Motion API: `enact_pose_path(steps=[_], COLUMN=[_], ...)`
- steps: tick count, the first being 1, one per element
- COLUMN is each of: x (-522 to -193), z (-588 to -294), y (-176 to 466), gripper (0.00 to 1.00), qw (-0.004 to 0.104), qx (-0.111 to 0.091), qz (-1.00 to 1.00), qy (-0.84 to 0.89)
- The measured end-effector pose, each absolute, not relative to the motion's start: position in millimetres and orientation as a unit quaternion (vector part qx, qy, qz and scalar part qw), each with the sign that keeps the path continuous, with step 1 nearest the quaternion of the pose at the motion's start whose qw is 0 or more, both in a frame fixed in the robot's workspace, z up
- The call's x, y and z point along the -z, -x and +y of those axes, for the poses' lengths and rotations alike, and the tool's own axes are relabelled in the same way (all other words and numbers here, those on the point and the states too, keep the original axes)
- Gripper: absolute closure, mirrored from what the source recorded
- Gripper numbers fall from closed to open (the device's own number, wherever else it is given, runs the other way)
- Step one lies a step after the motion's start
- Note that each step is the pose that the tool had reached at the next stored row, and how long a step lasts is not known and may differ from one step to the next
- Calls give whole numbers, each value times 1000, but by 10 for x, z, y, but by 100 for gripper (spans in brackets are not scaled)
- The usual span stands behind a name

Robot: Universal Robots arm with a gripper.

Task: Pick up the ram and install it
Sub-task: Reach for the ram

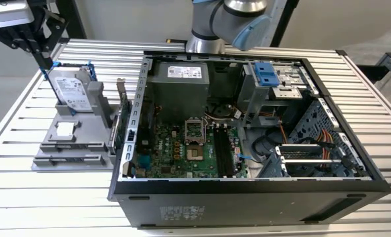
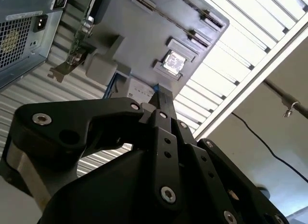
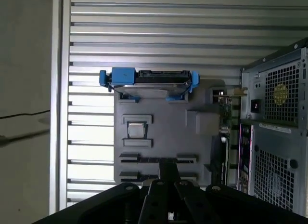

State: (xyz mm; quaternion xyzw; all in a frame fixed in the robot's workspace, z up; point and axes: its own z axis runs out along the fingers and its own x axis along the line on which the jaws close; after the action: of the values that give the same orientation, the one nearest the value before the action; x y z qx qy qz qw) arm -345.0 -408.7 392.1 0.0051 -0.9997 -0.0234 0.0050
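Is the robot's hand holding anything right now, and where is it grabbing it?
Nothing, as far as the pictures show. The gripper is shut with nothing in it, hovering over the gray holder that carries the hard drive.

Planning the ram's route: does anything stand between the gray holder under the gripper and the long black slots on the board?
Yes. A card with a metal bracket stands upright at the holder's edge, and the case's side wall rises just beyond it. Over the slots nothing visible blocks the way. The gripper hangs above the holder.
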Motion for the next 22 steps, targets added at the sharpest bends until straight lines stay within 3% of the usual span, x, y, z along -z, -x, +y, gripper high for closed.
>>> enact_pose_path(steps=[22], x=[-3919], z=[-4551], y=[3450], gripper=[100], qw=[10], qx=[23], qz=[-1000], qy=[1])
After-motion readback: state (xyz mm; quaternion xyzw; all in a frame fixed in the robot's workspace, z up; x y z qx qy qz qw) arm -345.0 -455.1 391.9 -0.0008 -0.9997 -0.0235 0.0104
